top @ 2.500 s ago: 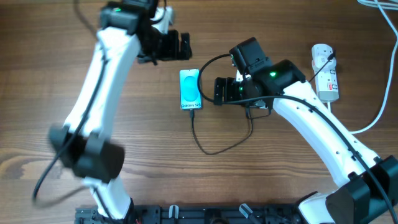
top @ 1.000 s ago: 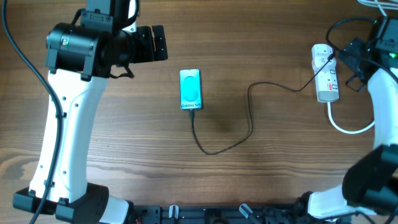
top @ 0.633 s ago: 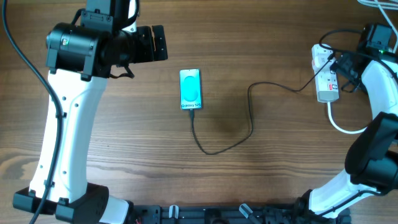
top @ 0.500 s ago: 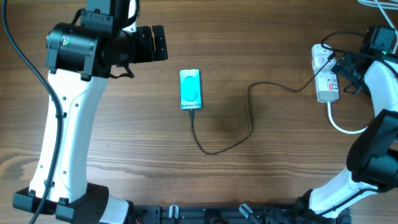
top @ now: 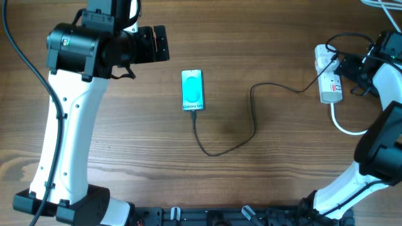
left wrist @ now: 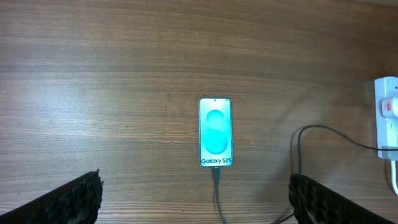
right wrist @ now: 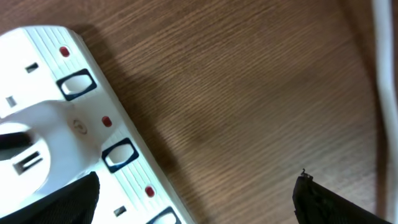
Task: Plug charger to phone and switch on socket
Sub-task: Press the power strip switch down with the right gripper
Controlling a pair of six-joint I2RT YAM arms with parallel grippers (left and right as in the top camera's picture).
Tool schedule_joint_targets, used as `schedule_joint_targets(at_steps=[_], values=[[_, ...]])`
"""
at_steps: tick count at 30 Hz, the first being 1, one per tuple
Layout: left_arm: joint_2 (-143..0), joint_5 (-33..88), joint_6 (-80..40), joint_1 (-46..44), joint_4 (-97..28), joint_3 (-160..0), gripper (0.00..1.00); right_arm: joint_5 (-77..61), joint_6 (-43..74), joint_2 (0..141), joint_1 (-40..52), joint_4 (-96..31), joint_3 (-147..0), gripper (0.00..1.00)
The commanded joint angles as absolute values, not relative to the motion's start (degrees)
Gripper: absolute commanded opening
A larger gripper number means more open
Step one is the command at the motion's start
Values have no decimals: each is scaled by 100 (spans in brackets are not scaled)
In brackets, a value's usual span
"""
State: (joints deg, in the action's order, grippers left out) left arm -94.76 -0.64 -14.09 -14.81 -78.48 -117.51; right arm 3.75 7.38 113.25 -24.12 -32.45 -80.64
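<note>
The phone (top: 192, 90) lies screen up mid-table, cyan screen lit. The thin black charger cable (top: 220, 150) runs from its lower end in a loop to the white socket (top: 329, 81) at the far right. My left gripper (top: 157, 44) is open and empty, up and left of the phone. In the left wrist view the phone (left wrist: 215, 132) lies ahead with the cable (left wrist: 217, 193) at its end. My right gripper (top: 345, 66) is open right at the socket. In the right wrist view the socket (right wrist: 81, 134) fills the left, its left finger (right wrist: 68, 202) over it.
A thick white cord (top: 352, 129) curves off the socket's near end towards the right edge. It also shows in the right wrist view (right wrist: 382, 93). The socket's rocker switches (right wrist: 76, 84) have red marks beside them. Bare wood lies around the phone.
My right gripper has left the spot beside the phone and swung to the socket at the far right. My left arm drew back left and has held still since.
</note>
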Motion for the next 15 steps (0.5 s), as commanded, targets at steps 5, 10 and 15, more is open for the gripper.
schedule_joint_targets(at_steps=[5,10,15], values=[[-9487,-158,-1461,-1431,-7848,-11786,100,336,803,11627,-2576,-3000,-8023,100],[-9487,-158,-1461,-1431,-7848,-11786,100,287,812,11642,-2689,-2869,-8023,100],[-9487,-158,-1461,-1431,-7848,-11786,100,183,805,11775,-2687,-2777,-8023,100]])
